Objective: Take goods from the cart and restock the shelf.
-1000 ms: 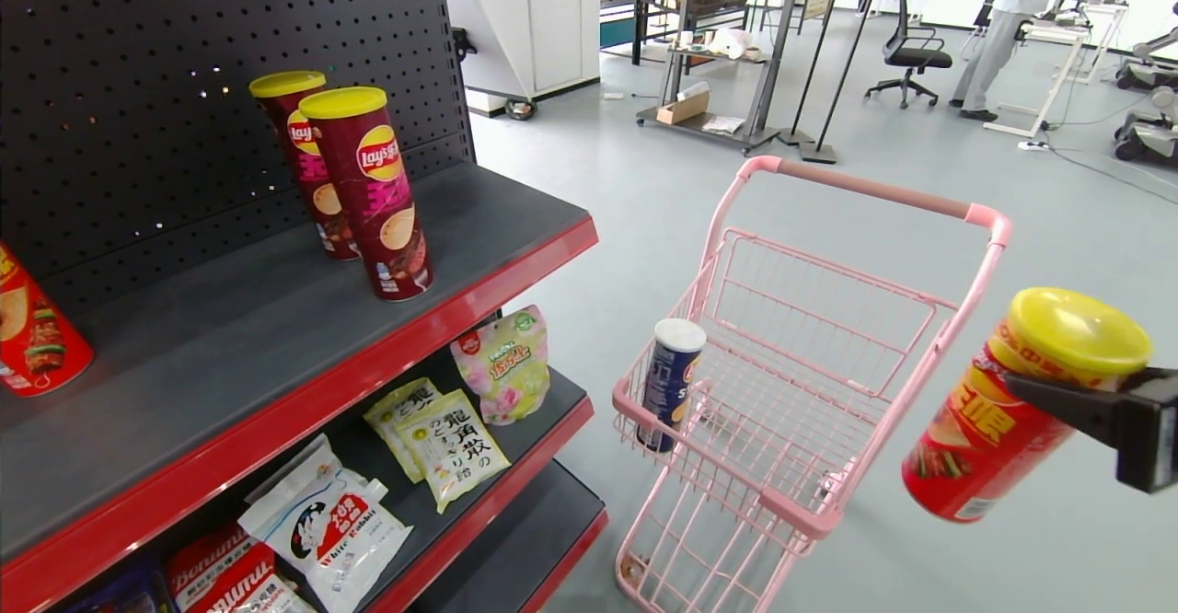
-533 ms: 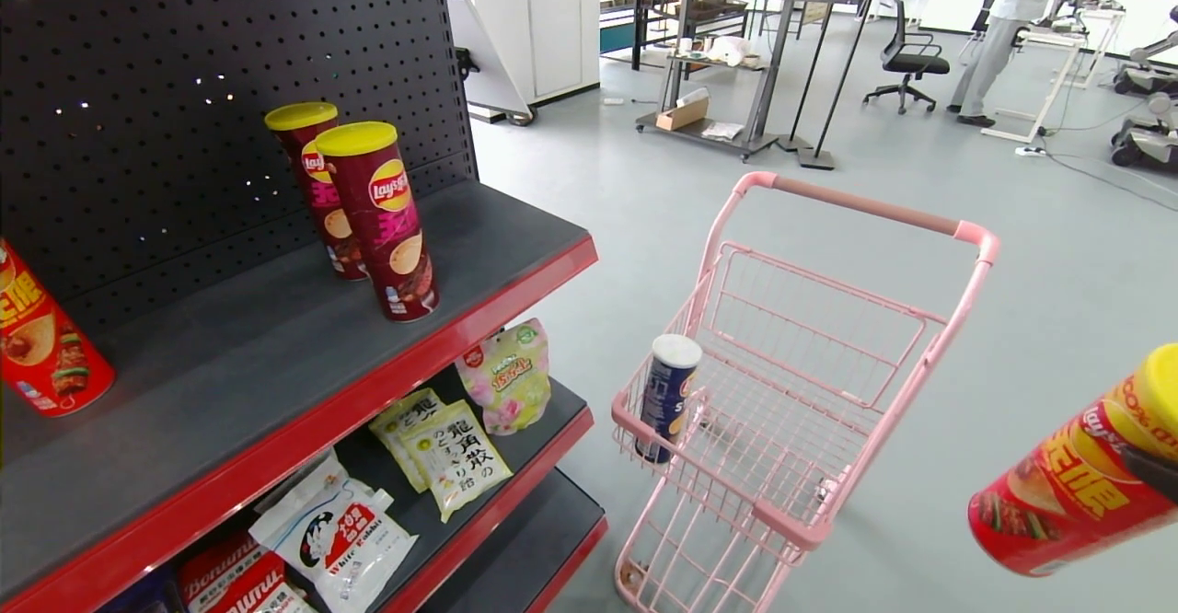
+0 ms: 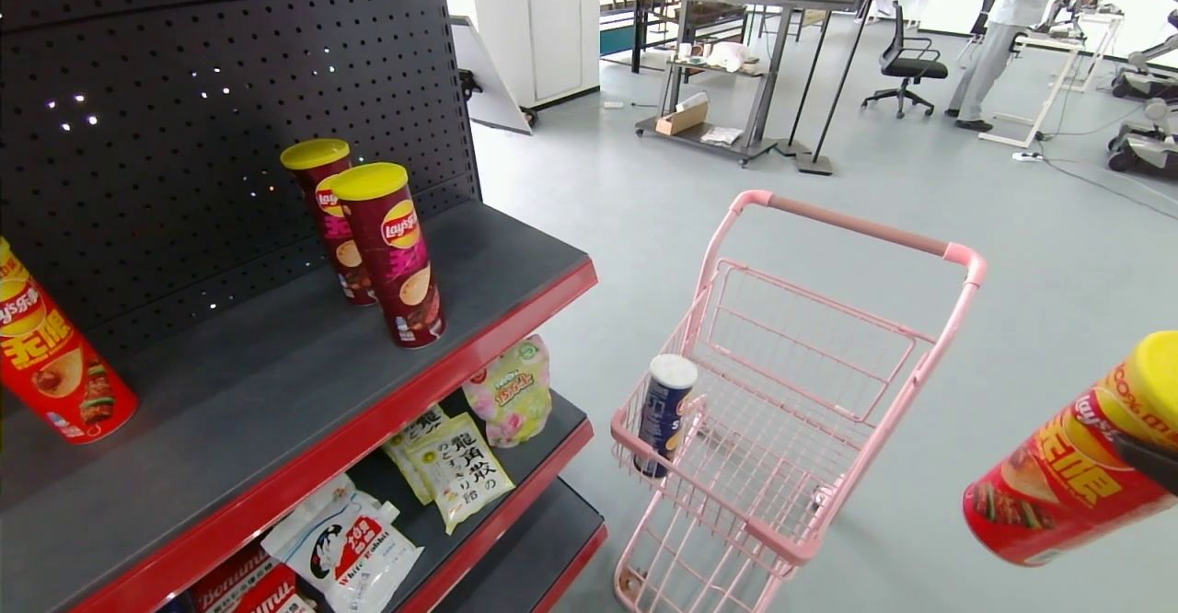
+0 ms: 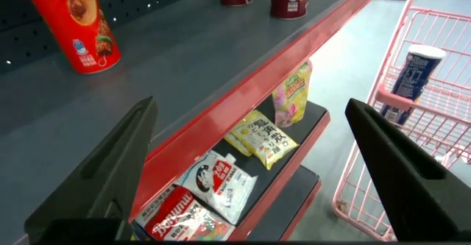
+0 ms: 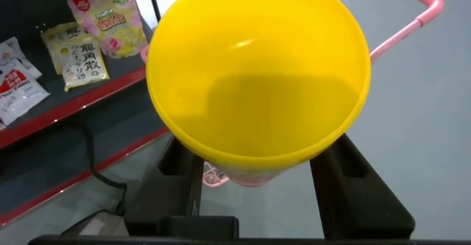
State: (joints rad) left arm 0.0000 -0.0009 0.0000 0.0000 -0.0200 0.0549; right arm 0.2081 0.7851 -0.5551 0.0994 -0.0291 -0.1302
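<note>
1. Red chip can is clamped in the right tool, one finger on each side just under the yellow lid. It hangs tilted over the floor, to the right of the cart and well apart from the shelf.
2. Since the grip sits up near the lid, I'd guess the long body can swing. So carry it slowly and bring it upright before it gets near anything.
3. Left tool is spread wide with nothing in it, out in front of the top board. Keep it out of the incoming path.
4. Pink cart stands between the can and the shelf, with a blue can standing in its near corner. Go over the handle rather than through it.
5. Shelf has a bare stretch of top board between the red can on the left and the two maroon cans. That gap looks like the best landing spot.
6. The front maroon can is close to the red edge, so come in from the front and set the base flat. Only let go once it stands on its own.
</note>
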